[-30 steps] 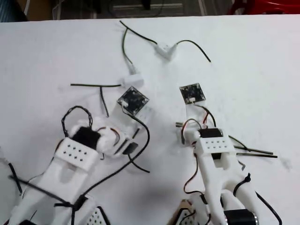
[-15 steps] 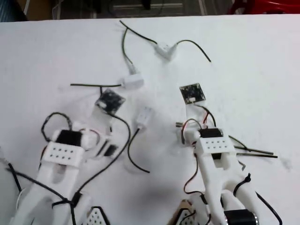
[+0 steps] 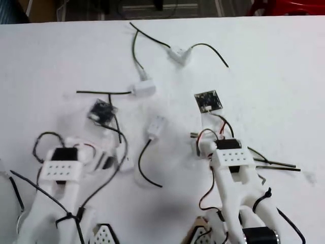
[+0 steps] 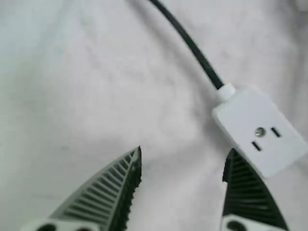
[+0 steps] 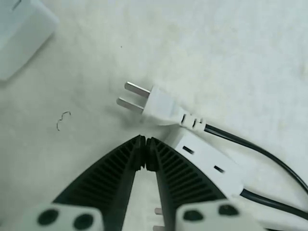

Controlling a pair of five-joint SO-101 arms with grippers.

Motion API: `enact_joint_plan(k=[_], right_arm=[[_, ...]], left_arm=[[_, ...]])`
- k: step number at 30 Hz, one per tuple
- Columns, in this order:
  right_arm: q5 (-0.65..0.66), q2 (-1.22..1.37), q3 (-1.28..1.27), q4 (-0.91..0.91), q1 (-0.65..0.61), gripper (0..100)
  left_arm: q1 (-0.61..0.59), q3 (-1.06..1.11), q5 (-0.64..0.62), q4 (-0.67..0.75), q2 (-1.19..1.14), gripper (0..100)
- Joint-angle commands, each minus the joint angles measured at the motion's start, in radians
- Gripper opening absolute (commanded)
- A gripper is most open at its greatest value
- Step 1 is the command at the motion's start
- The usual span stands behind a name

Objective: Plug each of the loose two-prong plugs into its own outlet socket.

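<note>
On the worktop [image 3: 284, 76], the jaws of the left arm [image 3: 58, 173] gape wide and empty with an outlet socket [image 4: 260, 134] just beside one tip, perhaps touching it, while the jaws of the right arm [image 3: 231, 162], shut on nothing, point at a loose two-prong plug [image 5: 159, 106] lying crosswise just ahead of them.

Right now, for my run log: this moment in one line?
left gripper: open, socket beside it | right gripper: shut, empty, near plug | plug: loose, prongs bare
</note>
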State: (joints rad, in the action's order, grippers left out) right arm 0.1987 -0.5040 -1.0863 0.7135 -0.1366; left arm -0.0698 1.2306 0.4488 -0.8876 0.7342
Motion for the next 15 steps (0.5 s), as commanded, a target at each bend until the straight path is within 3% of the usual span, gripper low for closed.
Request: enact_joint_plan(k=[1, 5, 12, 15], right_arm=[[-0.002, -0.036, 0.006, -0.012, -0.008, 2.4], [-0.002, -0.036, 0.006, -0.012, -0.008, 2.4], [-0.002, -0.036, 0.011, -0.012, -0.008, 2.4], [-0.002, -0.035, 0.006, -0.039, -0.008, 2.4]], left_arm=[[0.176, 0.012, -0.072, 0.02, 0.021, 28], [0.28, 0.044, -0.164, 0.117, 0.021, 28], [0.286, 0.023, -0.187, 0.233, 0.024, 28], [0.28, -0.011, -0.261, 0.29, 0.021, 28]])
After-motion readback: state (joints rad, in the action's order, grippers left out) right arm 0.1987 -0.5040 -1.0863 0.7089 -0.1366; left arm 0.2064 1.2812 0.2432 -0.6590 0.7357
